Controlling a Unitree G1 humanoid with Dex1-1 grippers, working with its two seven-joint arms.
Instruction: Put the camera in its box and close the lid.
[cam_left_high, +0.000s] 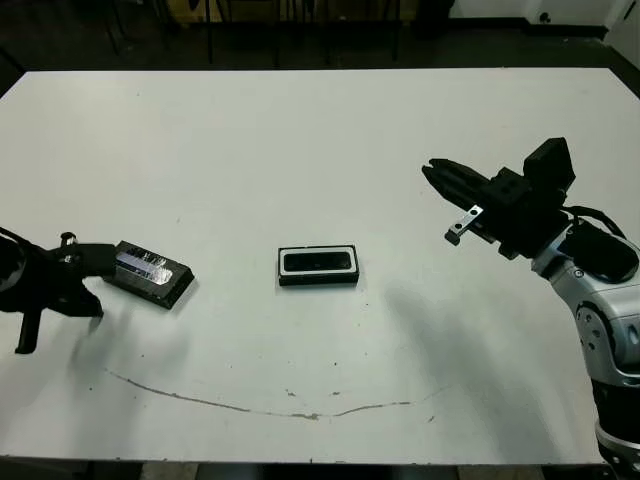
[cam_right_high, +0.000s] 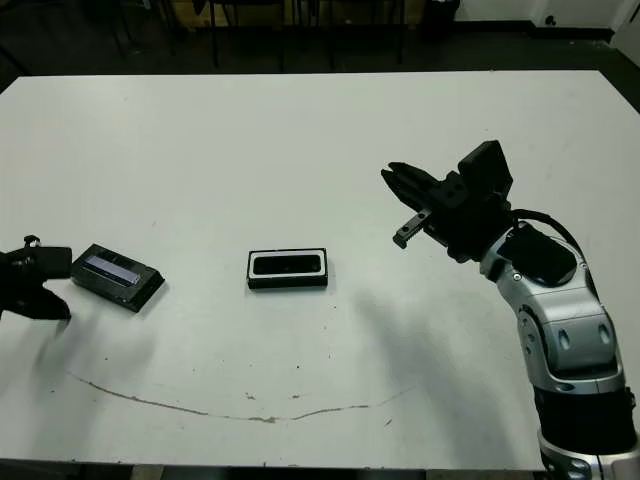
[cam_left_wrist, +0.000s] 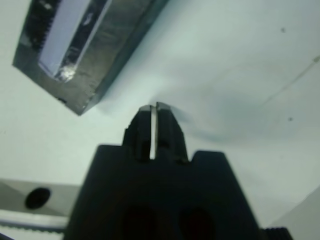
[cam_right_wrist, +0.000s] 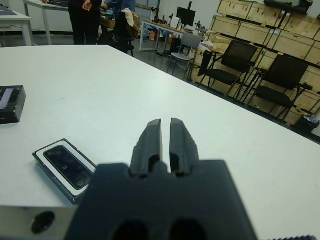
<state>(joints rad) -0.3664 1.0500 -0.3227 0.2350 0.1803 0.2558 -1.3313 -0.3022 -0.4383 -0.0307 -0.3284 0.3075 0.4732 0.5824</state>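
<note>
left claw (cam_left_wrist: 154, 107) clenched, empty | right claw (cam_right_wrist: 165, 125) clenched, empty | lid (cam_left_high: 152, 272) label unreadable

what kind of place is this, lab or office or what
Probably a lab or workshop with storage: the right wrist view shows stacked wooden crates, black office chairs and a monitor on a desk beyond the white table.

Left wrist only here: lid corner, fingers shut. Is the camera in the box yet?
Observer: Yes. The head view shows the camera lying inside the box at mid-table.
Operator: Where is the lid from the box?
Observer: The lid lies on the table to the box's left, apart from it.
Operator: Right arm?
Observer: The right gripper hangs above the table's right side, shut and holding nothing.
</note>
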